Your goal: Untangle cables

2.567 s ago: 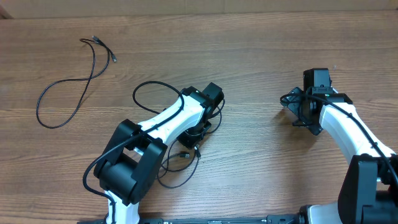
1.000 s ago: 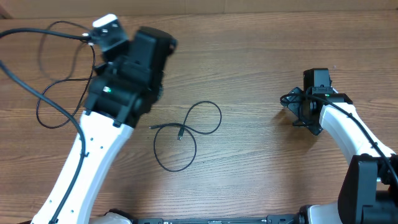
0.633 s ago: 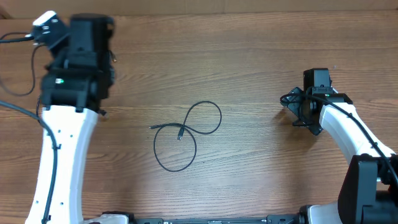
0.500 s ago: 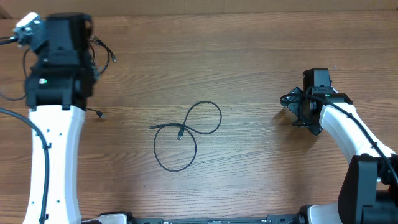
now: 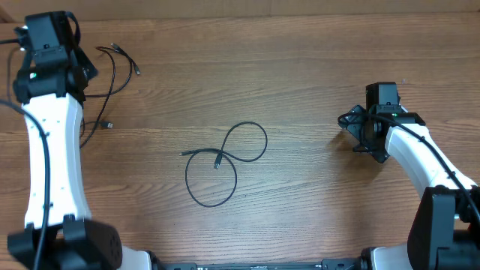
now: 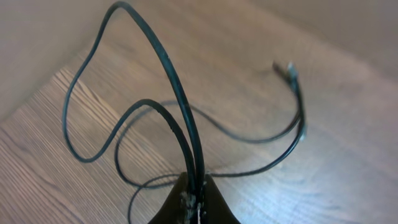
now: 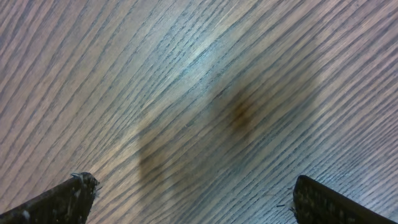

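While your left hand (image 6: 194, 190) clamps one cable (image 6: 176, 93), its loops trailing near the counter's (image 5: 315, 90) far-left corner, the second cable (image 5: 225, 161) lies looped mid-counter. Your right hand (image 7: 194, 190) is spread wide over bare wood near the right edge.

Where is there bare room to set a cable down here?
Bare table between the looped cable and the right hand; also the far strip above that loop. Crowded far left, where the left hand pinches cable strands.
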Robot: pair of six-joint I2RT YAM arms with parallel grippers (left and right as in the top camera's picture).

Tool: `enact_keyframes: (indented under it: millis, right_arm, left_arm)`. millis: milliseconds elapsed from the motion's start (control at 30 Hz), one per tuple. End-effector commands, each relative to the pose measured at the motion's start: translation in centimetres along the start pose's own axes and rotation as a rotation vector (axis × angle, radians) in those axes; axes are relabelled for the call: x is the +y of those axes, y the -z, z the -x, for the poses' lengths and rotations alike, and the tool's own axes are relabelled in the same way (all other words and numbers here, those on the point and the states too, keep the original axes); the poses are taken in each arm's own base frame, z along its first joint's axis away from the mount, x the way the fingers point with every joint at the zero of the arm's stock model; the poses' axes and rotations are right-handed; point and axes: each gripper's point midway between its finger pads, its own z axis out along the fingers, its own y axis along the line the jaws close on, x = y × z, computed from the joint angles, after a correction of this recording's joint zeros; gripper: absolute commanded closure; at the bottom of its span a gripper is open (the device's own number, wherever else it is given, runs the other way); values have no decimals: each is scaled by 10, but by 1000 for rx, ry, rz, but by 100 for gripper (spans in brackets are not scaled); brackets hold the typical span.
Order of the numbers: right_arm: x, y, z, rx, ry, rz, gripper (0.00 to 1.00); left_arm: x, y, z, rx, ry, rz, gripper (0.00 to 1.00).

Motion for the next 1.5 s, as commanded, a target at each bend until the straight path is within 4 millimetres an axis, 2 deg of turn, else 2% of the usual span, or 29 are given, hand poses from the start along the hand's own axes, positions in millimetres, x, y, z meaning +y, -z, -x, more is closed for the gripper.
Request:
enact_keyframes:
  millis: [0, 200, 367, 500, 633, 700, 833, 967, 1167, 1333, 1467]
  right_arm:
    - [2, 4, 4, -16, 2, 13, 0]
    - [2, 4, 4, -16, 2, 13, 0]
    - [2, 4, 4, -16, 2, 13, 0]
    - [2, 4, 4, -16, 2, 13, 0]
    - [2, 4, 4, -16, 2, 13, 0]
    - [2, 4, 4, -16, 2, 13, 0]
    - [2, 4, 4, -16, 2, 13, 0]
    - [2, 4, 4, -16, 1, 13, 0]
    - [2, 4, 4, -16, 2, 13, 0]
    - [2, 4, 4, -16, 1, 13, 0]
    - [2, 4, 4, -16, 2, 13, 0]
  left_arm:
    - [-11, -30, -21, 96, -68, 1, 96]
    - [-15, -78, -63, 245, -131, 60, 96]
    - [-16, -97, -78, 293, -149, 79, 96]
    - [-9, -102, -77, 296, -126, 89, 79]
    - [-6, -103, -78, 308, -110, 81, 70]
    - [-10, -103, -81, 324, -101, 51, 59]
    - [-23, -101, -89, 369, -84, -35, 34]
    - [-41, -94, -101, 438, -68, -152, 18]
    - [-68, -74, -125, 570, -49, -330, 16]
    - [-84, -43, -154, 735, -70, -468, 17]
    - [-88, -23, -179, 838, -124, -484, 21]
